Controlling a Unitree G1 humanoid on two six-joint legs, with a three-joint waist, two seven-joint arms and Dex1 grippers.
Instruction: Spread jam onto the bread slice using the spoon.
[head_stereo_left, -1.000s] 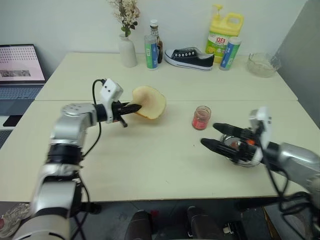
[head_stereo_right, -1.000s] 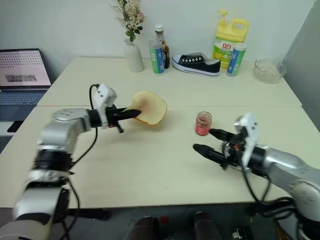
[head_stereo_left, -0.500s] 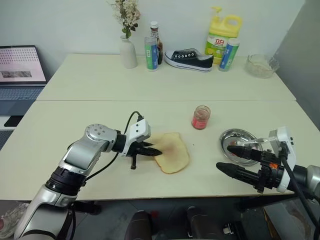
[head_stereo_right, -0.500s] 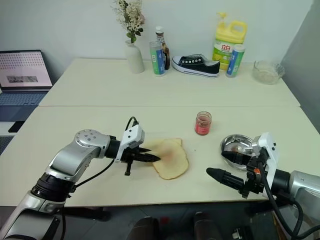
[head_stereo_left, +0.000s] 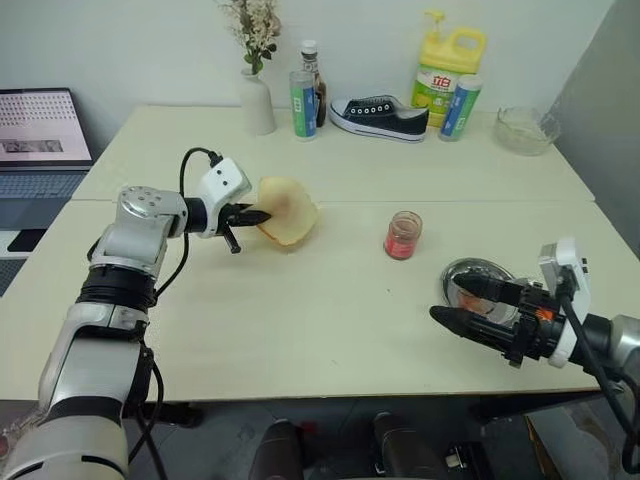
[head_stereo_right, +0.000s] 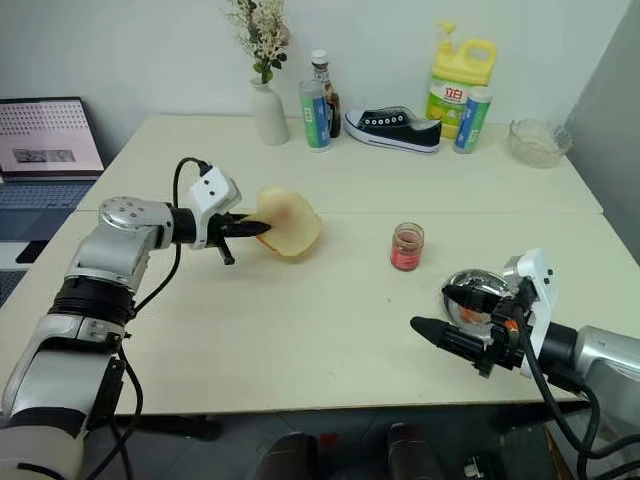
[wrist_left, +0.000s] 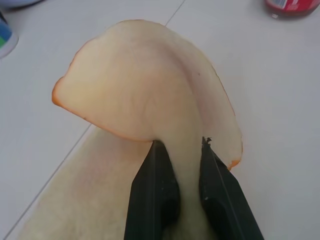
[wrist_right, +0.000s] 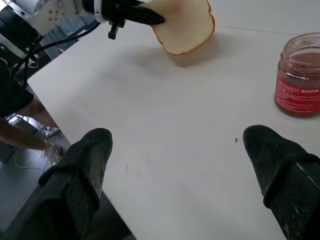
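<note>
1. Bread slice (head_stereo_left: 284, 211) is held clear of the tabletop (head_stereo_left: 300, 320), left of centre, pinched at its edge by left gripper (head_stereo_left: 258, 215).
2. It droops: soft, tearable; should be gripped by the crust.
3. Right gripper (head_stereo_right: 450, 325) is spread wide, nothing held.

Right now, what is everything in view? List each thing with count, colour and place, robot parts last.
bread slice: 1, pale with brown crust, held up off the table at left
jam: 1 jar, red, mid table
steel dish: 1, silver, near right edge
vase: 1, white, dried flowers, far side
bottles: 2, blue-labelled and dark, beside vase
shoe: 1, black and white, far side
detergent jug: 1, yellow, far side
tube: 1, blue-labelled, before jug
glass bowl: 1, clear, far right
laptop: 1, far left
left gripper: shut on bread slice
right gripper: open, beside steel dish
</note>
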